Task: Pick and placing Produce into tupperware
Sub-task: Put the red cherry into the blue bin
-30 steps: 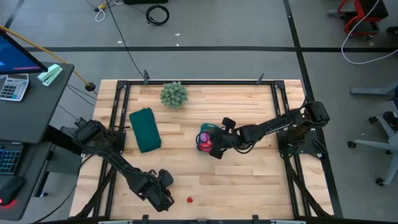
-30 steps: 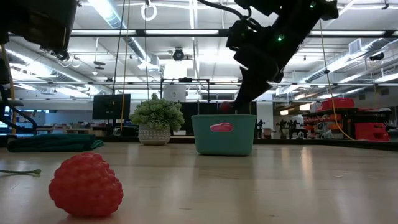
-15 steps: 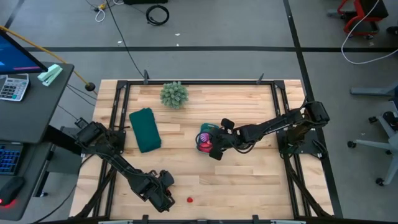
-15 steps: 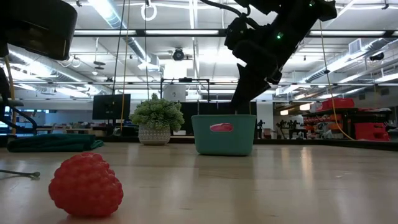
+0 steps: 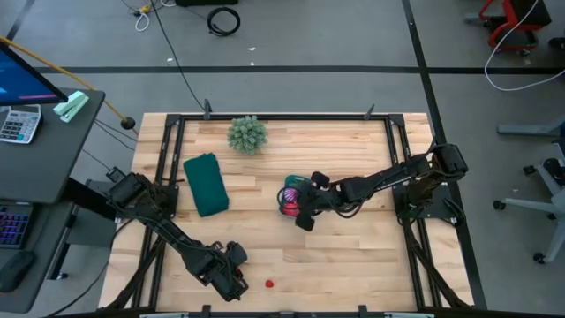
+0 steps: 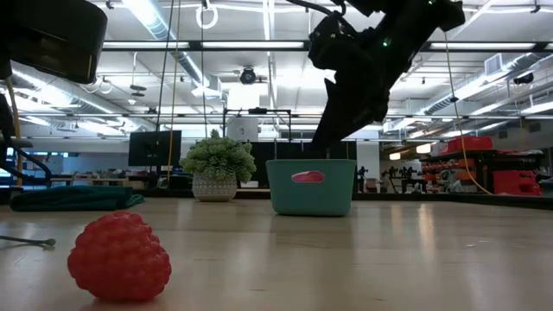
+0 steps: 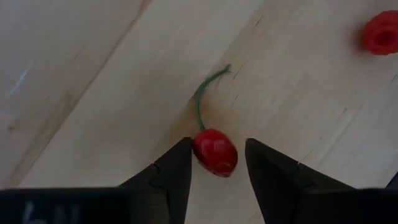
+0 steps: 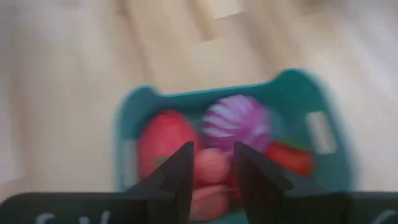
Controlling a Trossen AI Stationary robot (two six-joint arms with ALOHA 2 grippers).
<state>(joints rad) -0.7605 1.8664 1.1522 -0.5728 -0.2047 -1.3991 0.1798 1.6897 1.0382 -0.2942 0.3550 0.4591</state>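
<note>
A red cherry (image 7: 214,154) with a green stem lies on the wood near the table's near edge. My left gripper (image 7: 217,144) (image 5: 235,283) is open and low over it, with one finger on each side; I cannot tell whether the fingers touch it. A red raspberry (image 7: 380,32) (image 6: 119,257) (image 5: 269,284) lies just to its right. The teal tub (image 5: 290,183) (image 6: 311,187) stands mid-table. It holds the purple spiky ball (image 8: 236,121) and red and pink pieces (image 8: 163,142). My right gripper (image 8: 214,152) (image 6: 335,138) hovers open above the tub's near side, empty.
A pale-green spiky plant ball (image 5: 247,134) (image 6: 218,162) stands near the far edge. A dark green flat piece (image 5: 205,184) lies on the left, far of my left arm. Black frame rails (image 5: 172,159) run along the table's sides. Bare wood lies between the tub and the raspberry.
My right gripper let a small red piece drop into the tub. It then drifted slightly toward the table's near edge. The tub stayed where it was.
</note>
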